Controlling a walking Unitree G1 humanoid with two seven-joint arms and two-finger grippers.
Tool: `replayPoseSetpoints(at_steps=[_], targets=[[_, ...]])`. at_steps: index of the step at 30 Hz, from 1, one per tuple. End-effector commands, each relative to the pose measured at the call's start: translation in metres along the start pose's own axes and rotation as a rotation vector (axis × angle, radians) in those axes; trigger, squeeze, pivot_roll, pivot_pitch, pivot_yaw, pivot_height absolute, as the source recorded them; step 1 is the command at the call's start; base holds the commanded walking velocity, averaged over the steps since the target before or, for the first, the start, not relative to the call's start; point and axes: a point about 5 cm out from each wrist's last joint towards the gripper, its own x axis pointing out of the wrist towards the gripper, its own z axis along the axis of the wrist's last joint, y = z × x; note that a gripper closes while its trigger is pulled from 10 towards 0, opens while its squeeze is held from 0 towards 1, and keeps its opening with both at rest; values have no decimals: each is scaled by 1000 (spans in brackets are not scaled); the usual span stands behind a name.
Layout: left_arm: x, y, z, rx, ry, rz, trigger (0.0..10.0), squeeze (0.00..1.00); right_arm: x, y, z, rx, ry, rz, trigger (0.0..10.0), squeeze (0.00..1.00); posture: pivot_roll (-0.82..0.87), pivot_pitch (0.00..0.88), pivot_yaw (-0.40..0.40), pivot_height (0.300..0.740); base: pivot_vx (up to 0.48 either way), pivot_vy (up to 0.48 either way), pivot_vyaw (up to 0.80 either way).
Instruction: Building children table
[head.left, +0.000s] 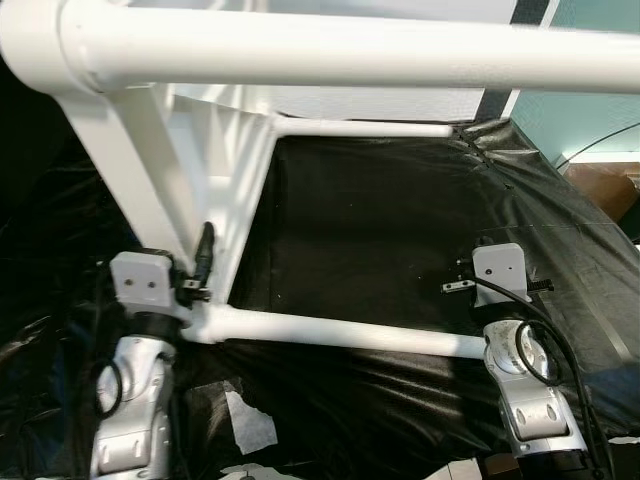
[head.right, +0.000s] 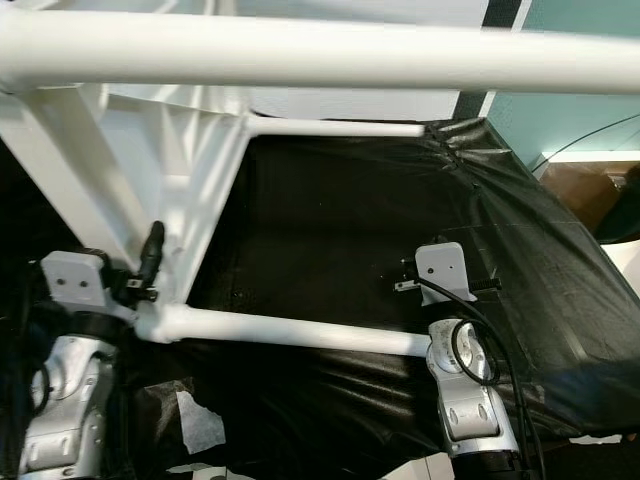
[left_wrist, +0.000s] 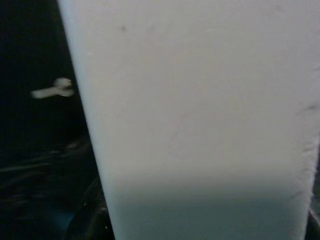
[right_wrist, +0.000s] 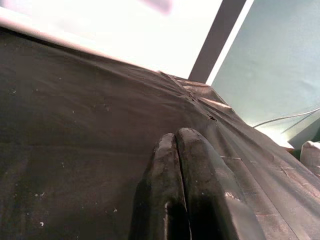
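The left gripper (head.left: 203, 262) has its jaws clamped on a slanted bar of the white table frame (head.left: 300, 60), which stands over the black plastic sheet (head.left: 400, 230). Rightward, the right gripper (right_wrist: 179, 165) hovers above the sheet, jaws pressed together on nothing, beside the frame's near tube (head.left: 340, 334).

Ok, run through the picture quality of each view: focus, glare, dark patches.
Left eye view: the near white round table bar is overexposed and soft, while the crumpled black plastic sheet stays dark but readable. Left wrist view: a flat white table panel sits too close, blurred, shaded along one end. Right wrist view: the right gripper is sharp, fingers pressed together, and the bright background is washed out.
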Motion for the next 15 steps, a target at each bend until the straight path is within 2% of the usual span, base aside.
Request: replayPoseSetpoints(at_steps=[1, 5, 7, 11, 15], targets=[[-21, 35, -16, 74, 108, 444, 10000, 0, 0, 3, -2, 9, 8, 15, 10000, 0, 52, 57, -13, 740, 0, 0, 0], [-32, 32, -15, 54, 101, 431, 10000, 0, 0, 3, -3, 9, 10, 16, 10000, 0, 60, 58, -11, 740, 0, 0, 0], [-39, 21, -12, 36, 88, 384, 10000, 0, 0, 4, -3, 9, 11, 20, 10000, 0, 69, 58, -12, 740, 0, 0, 0], [-42, 19, -12, 36, 89, 376, 10000, 0, 0, 5, -4, 10, 12, 23, 10000, 0, 72, 58, -12, 740, 0, 0, 0], [-54, 21, -13, 51, 110, 393, 10000, 0, 1, 7, -2, 12, 7, 35, 10000, 0, 85, 59, -14, 740, 0, 0, 0]])
